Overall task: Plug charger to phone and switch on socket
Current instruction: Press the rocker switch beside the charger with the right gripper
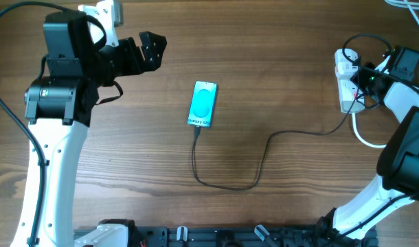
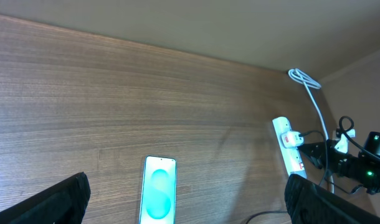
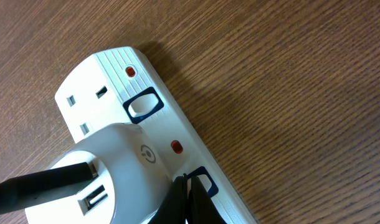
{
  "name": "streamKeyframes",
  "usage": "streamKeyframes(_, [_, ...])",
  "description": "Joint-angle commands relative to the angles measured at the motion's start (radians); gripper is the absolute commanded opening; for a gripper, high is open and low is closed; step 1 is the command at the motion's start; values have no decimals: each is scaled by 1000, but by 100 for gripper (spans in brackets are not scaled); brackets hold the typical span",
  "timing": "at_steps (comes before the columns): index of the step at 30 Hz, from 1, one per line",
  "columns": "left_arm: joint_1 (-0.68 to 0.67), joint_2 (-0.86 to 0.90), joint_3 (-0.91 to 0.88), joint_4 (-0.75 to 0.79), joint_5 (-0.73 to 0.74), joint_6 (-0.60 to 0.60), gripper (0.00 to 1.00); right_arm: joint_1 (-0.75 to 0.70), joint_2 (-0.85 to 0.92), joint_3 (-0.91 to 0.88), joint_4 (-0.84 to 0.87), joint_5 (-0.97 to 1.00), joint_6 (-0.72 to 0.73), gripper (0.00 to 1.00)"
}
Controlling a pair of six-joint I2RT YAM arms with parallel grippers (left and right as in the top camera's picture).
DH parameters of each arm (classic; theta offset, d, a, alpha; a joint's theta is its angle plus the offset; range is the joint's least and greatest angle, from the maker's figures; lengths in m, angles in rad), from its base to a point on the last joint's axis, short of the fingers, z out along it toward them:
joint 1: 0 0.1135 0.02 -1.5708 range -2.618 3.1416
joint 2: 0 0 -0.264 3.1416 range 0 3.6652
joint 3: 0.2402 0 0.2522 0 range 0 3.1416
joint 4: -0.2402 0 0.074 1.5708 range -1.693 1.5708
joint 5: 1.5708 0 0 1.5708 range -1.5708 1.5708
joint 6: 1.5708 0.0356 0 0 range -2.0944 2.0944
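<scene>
The phone [image 1: 202, 104] lies flat mid-table with its teal screen lit; it also shows in the left wrist view [image 2: 159, 196]. The charger's thin black cable [image 1: 227, 185] runs from the phone's lower end, loops forward and goes right to the socket [image 1: 345, 86]. The socket is a white power strip [image 3: 115, 81] holding a white adapter [image 3: 109, 168] with the black lead in it. My right gripper [image 3: 191, 183] is shut, its tips on the dark-framed rocker switch beside a red mark [image 3: 176, 147]. My left gripper [image 2: 187, 202] is open and empty, above the table to the phone's left.
A thicker white lead [image 1: 364, 137] curves off the socket near my right arm, and another white cable [image 2: 308, 81] lies at the far right corner. A second switch [image 3: 143, 104] and a free outlet sit on the strip's end. Black mounts line the table's front edge.
</scene>
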Motion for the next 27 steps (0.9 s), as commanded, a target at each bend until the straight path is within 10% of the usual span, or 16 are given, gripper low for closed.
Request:
streamKeyframes(1, [1, -4, 0, 2, -13, 9, 100, 0, 8, -10, -2, 18, -13, 5])
streamKeyframes(27, [1, -4, 0, 2, -13, 9, 100, 0, 42, -13, -2, 11, -14, 4])
